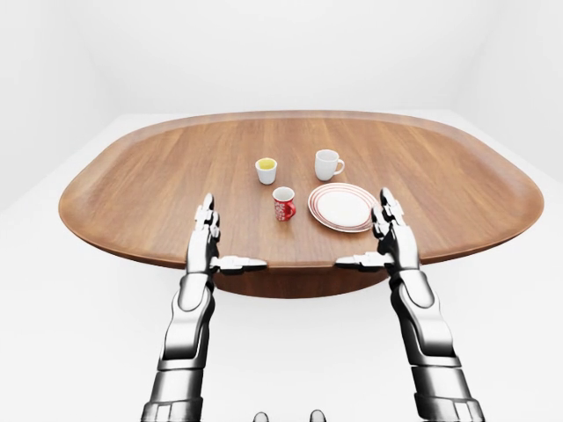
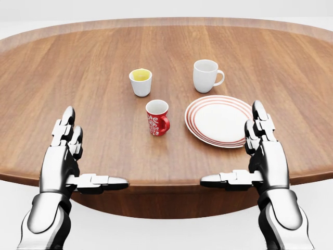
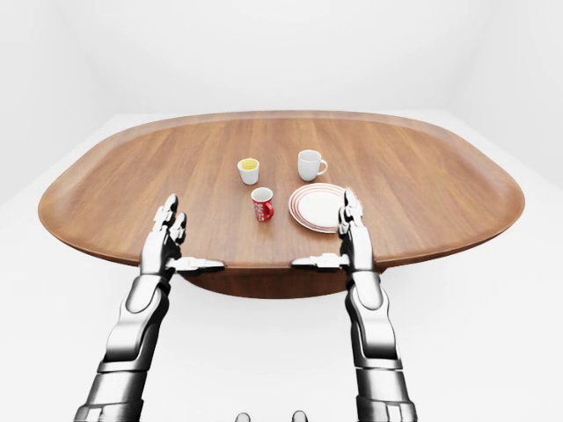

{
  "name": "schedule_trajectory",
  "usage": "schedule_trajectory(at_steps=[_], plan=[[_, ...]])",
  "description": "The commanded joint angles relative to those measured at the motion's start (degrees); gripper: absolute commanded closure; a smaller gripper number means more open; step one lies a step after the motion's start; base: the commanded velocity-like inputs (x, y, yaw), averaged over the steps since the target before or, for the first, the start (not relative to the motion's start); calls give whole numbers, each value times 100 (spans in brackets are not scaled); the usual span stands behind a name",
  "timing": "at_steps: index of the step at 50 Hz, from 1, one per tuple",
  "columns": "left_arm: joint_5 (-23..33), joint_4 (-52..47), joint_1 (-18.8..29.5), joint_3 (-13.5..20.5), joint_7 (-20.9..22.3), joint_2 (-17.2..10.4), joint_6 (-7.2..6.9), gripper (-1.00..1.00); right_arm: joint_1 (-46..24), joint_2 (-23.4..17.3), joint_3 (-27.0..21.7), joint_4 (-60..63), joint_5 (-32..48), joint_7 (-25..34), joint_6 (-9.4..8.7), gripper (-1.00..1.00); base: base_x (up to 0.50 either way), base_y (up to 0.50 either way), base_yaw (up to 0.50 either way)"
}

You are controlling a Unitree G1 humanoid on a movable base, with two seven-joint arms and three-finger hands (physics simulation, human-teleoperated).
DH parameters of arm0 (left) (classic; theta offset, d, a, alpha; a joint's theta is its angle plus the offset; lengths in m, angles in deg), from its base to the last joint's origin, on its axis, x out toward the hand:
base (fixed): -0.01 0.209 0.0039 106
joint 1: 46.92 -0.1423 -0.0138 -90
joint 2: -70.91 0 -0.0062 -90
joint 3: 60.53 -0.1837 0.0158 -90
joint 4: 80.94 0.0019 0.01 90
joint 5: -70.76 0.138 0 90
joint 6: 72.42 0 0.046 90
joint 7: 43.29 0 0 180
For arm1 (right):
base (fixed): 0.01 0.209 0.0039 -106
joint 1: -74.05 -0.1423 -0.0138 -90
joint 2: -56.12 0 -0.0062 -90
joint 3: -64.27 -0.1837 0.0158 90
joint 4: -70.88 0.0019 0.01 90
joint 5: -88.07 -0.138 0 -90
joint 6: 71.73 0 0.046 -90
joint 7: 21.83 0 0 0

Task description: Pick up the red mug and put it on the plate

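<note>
- Surface (image 2: pixel 78 62): brown wood, visible straight grain, smooth with a soft satin sheen.
- Left hand (image 2: pixel 65 156) and right hand (image 2: pixel 265 153): polished silvery metal, glossy, with dark joints.
- Red mug (image 2: pixel 157 117), plate (image 2: pixel 221 121), white mug (image 2: pixel 205 76), small cup (image 2: pixel 140 82): glazed ceramic look, smooth and shiny.

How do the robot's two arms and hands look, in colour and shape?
Both arms are glossy silver metal with rounded shells and dark joints. The left hand and right hand each have slim, segmented fingers and a thumb with rounded tips. No cables, markings or sleeves show.
</note>
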Motion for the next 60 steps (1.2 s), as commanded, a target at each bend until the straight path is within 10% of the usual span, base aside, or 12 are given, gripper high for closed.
schedule_trajectory(at_steps=[1, 17, 60], plan=[[142, 193, 992, 43, -166, -184, 0, -100, -748, -335, -262, -74, -337, 72, 0, -100, 0, 0, 0], [-14, 2685, 2878, 324, -494, -733, 0, -100, -1556, -716, -329, -159, -89, 135, 0, -100, 0, 0, 0], [-11, 2527, 3012, 286, -625, -764, 0, -100, -1822, -797, -280, -391, 121, 203, 0, -100, 21, 0, 0]])
